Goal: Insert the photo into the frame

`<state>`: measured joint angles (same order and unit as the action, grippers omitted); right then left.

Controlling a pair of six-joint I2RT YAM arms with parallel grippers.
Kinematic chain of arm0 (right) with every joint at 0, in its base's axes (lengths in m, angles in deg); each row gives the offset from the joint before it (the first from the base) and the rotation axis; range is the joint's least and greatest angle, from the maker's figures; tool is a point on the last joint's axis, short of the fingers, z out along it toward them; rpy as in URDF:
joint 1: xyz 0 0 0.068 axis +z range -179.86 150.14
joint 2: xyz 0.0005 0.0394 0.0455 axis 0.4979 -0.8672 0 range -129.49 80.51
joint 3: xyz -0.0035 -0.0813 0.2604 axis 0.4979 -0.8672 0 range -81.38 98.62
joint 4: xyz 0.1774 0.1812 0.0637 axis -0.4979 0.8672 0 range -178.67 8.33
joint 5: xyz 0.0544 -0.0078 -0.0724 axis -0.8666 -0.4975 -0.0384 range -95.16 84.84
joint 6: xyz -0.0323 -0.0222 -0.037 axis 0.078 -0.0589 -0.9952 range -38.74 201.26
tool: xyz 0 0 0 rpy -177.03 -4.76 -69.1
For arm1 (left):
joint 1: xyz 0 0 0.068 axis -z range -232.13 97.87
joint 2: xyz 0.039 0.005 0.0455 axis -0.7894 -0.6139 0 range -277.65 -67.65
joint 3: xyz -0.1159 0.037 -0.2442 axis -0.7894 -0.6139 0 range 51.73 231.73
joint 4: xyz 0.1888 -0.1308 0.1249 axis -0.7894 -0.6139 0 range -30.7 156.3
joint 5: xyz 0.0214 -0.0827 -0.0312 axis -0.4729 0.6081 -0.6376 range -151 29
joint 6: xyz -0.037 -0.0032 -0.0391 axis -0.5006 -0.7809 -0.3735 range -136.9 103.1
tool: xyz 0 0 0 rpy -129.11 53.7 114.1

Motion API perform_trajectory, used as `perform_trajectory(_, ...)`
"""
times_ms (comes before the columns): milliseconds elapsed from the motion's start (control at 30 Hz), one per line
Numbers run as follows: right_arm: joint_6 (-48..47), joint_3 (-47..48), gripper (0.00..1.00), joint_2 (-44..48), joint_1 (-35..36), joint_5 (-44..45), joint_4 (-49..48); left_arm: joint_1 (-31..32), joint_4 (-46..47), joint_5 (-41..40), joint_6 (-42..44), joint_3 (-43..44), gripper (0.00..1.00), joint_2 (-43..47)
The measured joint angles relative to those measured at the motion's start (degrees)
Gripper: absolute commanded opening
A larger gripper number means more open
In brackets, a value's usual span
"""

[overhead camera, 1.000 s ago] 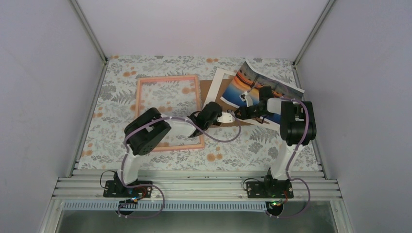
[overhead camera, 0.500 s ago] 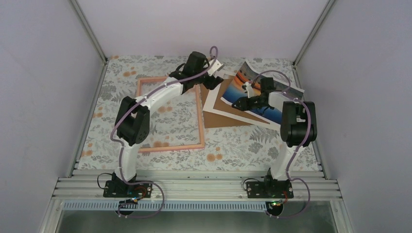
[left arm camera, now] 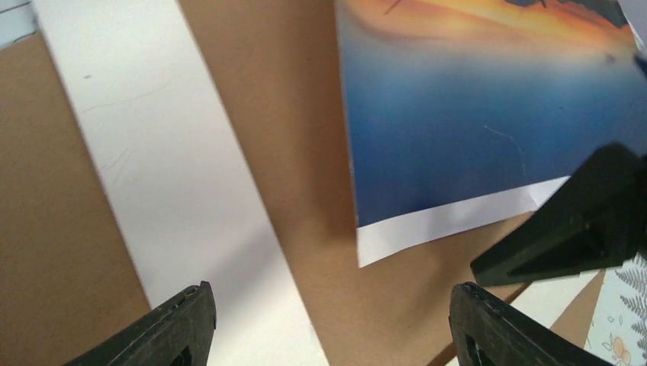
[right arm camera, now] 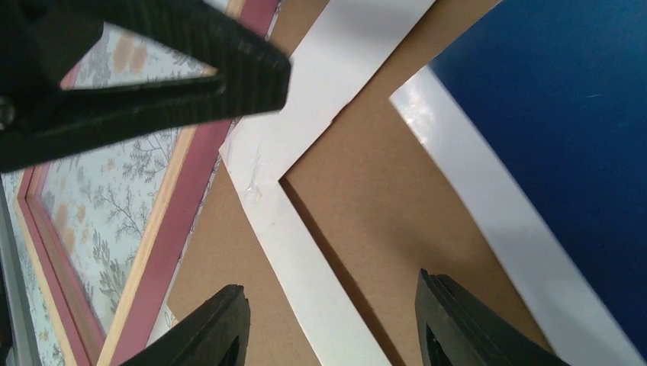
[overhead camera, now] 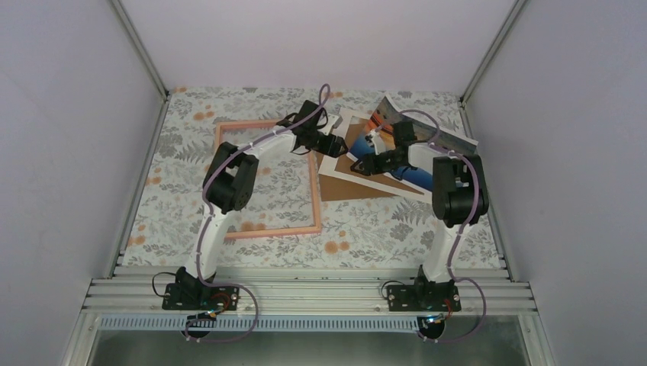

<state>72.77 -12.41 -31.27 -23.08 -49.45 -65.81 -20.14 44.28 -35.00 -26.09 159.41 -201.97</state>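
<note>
A brown backing board (overhead camera: 357, 187) lies on the floral tablecloth (overhead camera: 366, 229), and everything else crowds around it. A white mat (left arm camera: 175, 175) sits askew on top of the board, one corner reaching the board's edge nearest the frame. The photo (left arm camera: 488, 122) lies picture side up over the board's far right part, partly across the mat, its white-edged corner on bare board. The pink frame (overhead camera: 267, 231) lies flat just left of the board, with only the cloth showing through its middle. The left gripper (overhead camera: 329, 143) hangs over the board's frame-side edge, jaws spread with nothing between them. The right gripper (overhead camera: 366, 164) hovers over the board near the photo's corner, jaws likewise apart and empty.
</note>
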Motion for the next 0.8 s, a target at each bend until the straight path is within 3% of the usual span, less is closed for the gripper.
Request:
perform_trajectory(300,-0.33,0.00,0.59,-2.43,3.72,-0.09,-0.13,-2.03,0.48,-0.46,-4.87,-1.44,0.77,-0.31)
perform_trajectory(800,-8.61,-1.51,0.51,-2.58,4.50,-6.12,6.43,-2.67,3.43,-0.44,-6.03,-6.34,0.78,0.70)
